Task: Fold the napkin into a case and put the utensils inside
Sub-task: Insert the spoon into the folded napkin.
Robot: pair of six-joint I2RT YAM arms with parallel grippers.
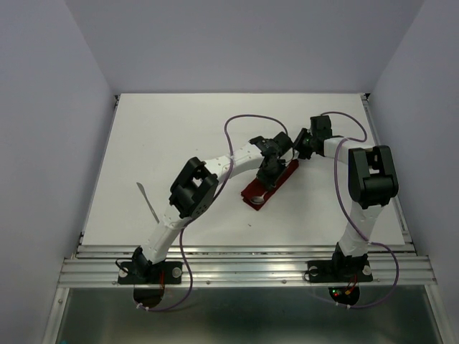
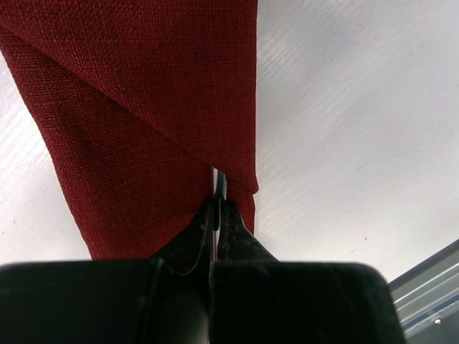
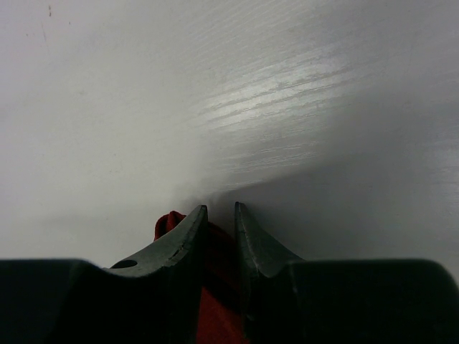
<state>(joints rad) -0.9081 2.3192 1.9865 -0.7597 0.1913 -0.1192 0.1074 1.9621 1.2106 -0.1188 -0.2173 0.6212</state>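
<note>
On the table (image 1: 179, 129), the maroon case (image 1: 285, 175) lies narrow, diagonally folded.

Left arm (image 1: 165, 229) — base at near-left edge, elbow raised, forearm reaching forward and right toward table centre.
Left gripper (image 2: 219, 192) — pointed downward, fingers pressed together, no gap visible.
Right arm (image 1: 371, 179) — base at near-right edge, lower link upright, forearm bent left.
Right gripper (image 3: 220, 209) — held low, jaws narrowly apart, pinched on fold of napkin (image 3: 168, 222).
Both grippers near each other, not touching.
</note>
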